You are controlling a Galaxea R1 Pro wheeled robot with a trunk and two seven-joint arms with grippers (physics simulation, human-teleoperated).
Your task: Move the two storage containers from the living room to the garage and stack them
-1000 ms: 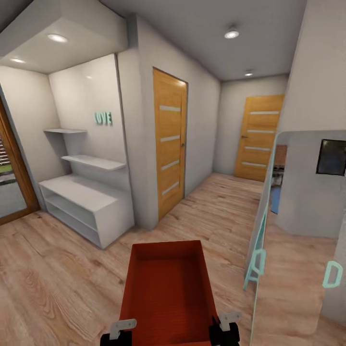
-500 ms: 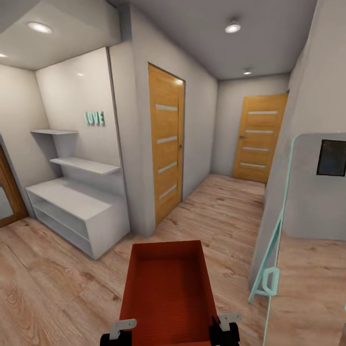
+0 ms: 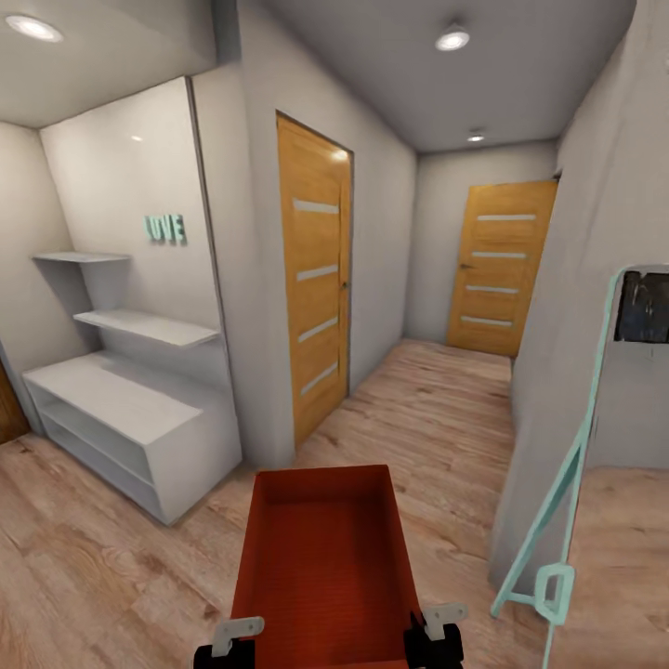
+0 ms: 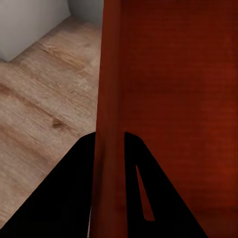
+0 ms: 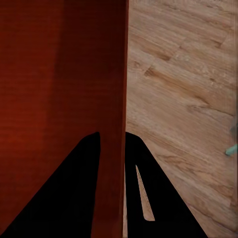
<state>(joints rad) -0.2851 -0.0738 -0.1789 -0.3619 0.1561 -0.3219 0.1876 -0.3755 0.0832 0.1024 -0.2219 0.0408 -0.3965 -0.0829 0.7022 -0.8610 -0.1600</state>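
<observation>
An orange-red open-top storage container point(image 3: 325, 557) hangs low in the middle of the head view, above light wood plank flooring. My left gripper point(image 3: 232, 636) is shut on its left wall; the left wrist view has that wall point(image 4: 110, 124) running between the two black fingers point(image 4: 74, 188). On the container's right wall point(image 5: 113, 124), my right gripper point(image 3: 437, 627) is shut in the same way, one black finger point(image 5: 79, 188) on each side. The container is empty inside. The second container is out of view.
A hallway leads ahead with two orange-wood doors with frosted strips: one on the left wall point(image 3: 316, 279), one at the far end point(image 3: 497, 269). White shelving point(image 3: 130, 418) stands at the left. A mint-framed standing mirror point(image 3: 576, 465) leans by the right wall.
The whole head view has shifted: shelving slid left, the mirror slid right and lower, the left door drew nearer. The container and both grippers keep their place in the picture.
</observation>
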